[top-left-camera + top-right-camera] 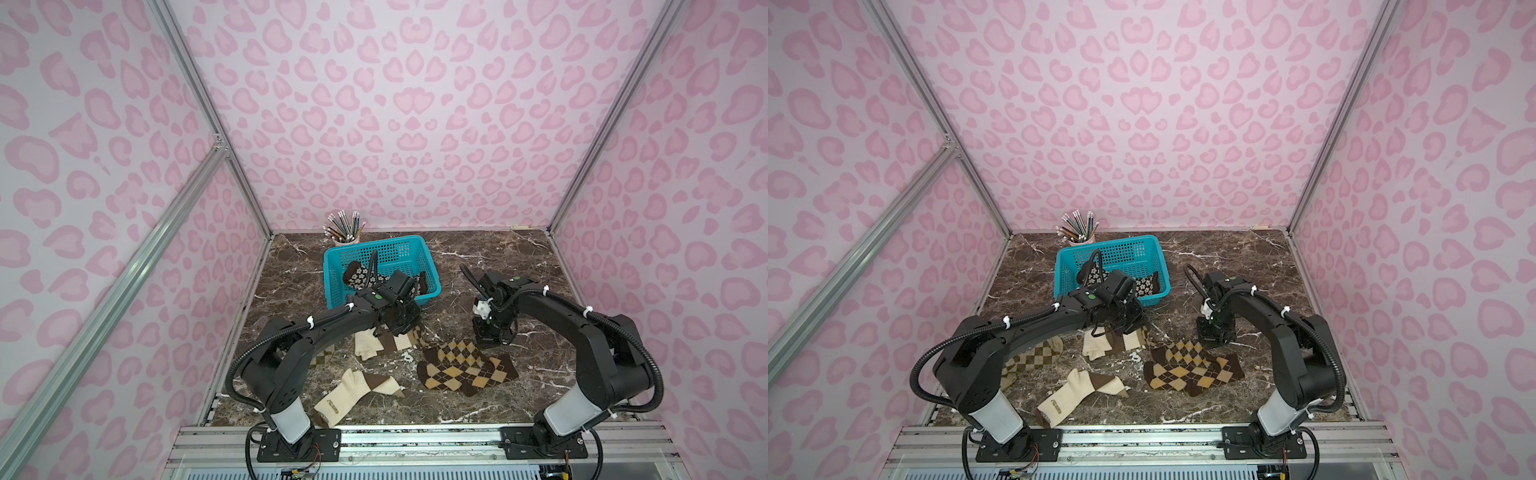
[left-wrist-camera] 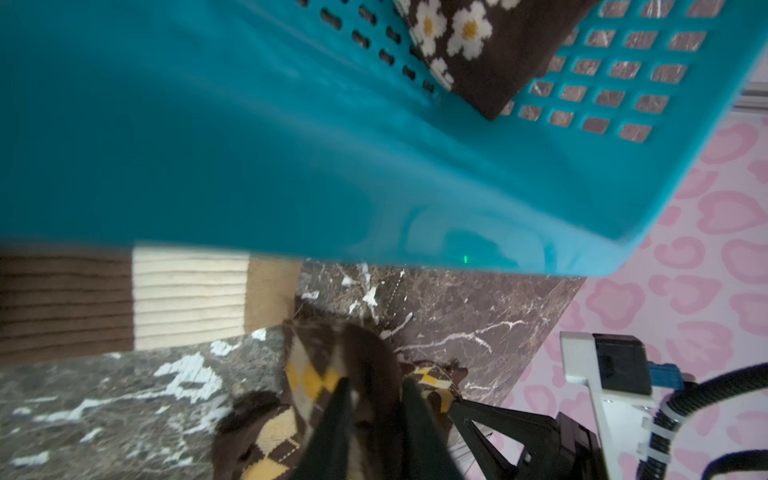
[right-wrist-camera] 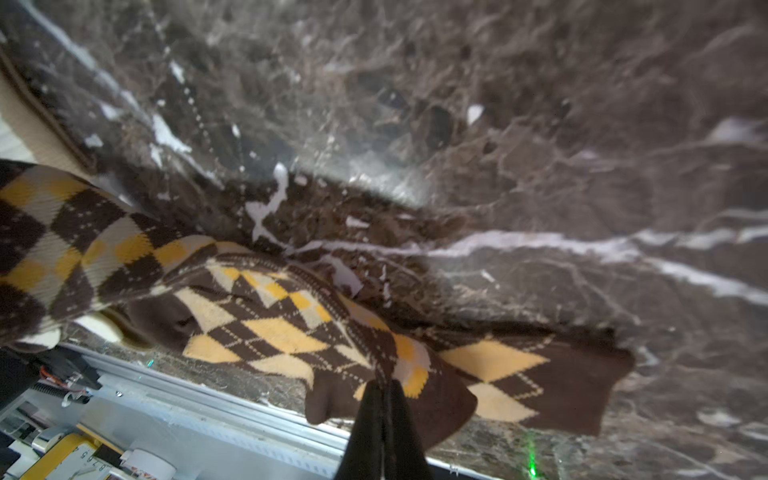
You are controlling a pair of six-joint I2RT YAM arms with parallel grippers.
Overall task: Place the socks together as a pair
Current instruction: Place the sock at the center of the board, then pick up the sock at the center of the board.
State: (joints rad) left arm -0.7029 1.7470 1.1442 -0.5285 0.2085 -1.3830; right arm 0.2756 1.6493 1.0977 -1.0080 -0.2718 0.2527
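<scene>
Two brown-tan argyle socks (image 1: 465, 368) (image 1: 1192, 365) lie overlapping on the marble table, right of centre. My right gripper (image 1: 486, 340) (image 3: 383, 384) is shut on a pinch of one argyle sock (image 3: 291, 328) at its far edge. My left gripper (image 1: 405, 328) (image 2: 374, 386) stands open over the other end, with argyle sock (image 2: 307, 374) fabric lying between its parted fingers. One cream ribbed sock (image 1: 374, 345) with a brown band lies under the left gripper, and a second cream sock (image 1: 353, 395) lies near the front. An olive-beige diamond sock (image 1: 1034, 357) is partly hidden by my left arm.
A teal basket (image 1: 374, 249) stands at the back centre, very close to my left wrist, with dark brown flower socks (image 1: 361, 274) (image 2: 478, 41) inside. A cup of pencils (image 1: 345, 230) stands behind it. Pink patterned walls close in three sides.
</scene>
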